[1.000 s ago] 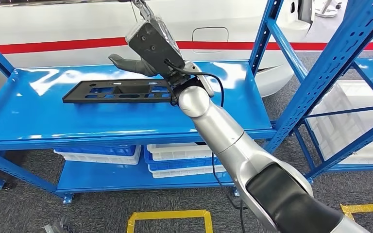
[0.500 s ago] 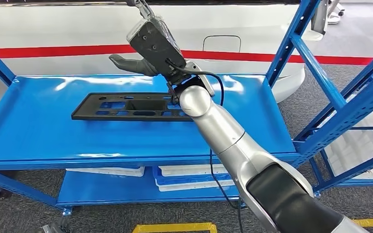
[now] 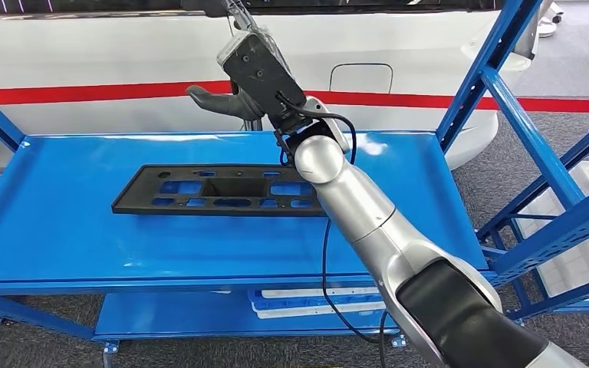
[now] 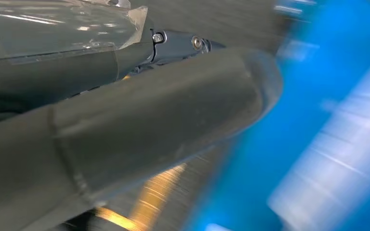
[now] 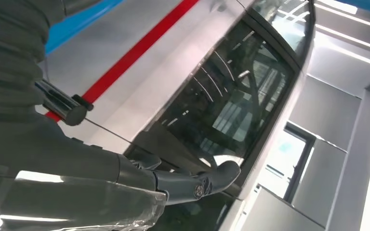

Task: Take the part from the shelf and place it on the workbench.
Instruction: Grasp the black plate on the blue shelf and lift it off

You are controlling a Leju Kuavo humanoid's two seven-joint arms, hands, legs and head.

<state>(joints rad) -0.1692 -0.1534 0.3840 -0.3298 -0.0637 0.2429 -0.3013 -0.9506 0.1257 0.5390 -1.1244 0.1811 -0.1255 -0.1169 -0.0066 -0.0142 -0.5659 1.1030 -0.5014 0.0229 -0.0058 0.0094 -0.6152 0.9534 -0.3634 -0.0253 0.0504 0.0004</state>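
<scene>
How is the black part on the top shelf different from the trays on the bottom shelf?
The black part is dark and full of cut-out holes; the trays are white and blue, with no holes showing. The part lies alone in the open on the top shelf; the trays sit stacked below, mostly hidden under that shelf. Both are long, flat and rest on the same blue rack. The right hand is raised above the part, apart from it.

Bright, shelf [image 3: 61, 192] glare (left-wrist blur)
</scene>
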